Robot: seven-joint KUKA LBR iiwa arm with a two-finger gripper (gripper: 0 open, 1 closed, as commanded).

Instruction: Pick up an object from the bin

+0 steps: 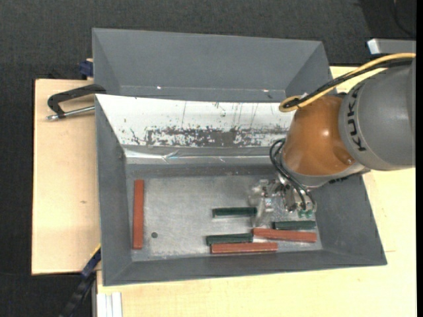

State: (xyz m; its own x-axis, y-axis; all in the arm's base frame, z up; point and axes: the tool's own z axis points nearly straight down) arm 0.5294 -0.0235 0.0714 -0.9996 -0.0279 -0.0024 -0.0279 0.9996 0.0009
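Gripper point(285, 200) low in bin point(185, 203), lower right of frame. You cannot tell how wide it stands or whether it grips anything. Nearest below it: short green stick point(295, 226), just beside red stick point(285, 235). Expect both light, stiff, smooth, prone to sliding on metal. Take yours across narrow width, mid-length.

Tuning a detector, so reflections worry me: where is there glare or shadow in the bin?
Camera view: bright glare bands the bin's back wall; the floor is evenly lit, the red stick at left plain; the arm overhangs the sticks at lower right, hiding some.
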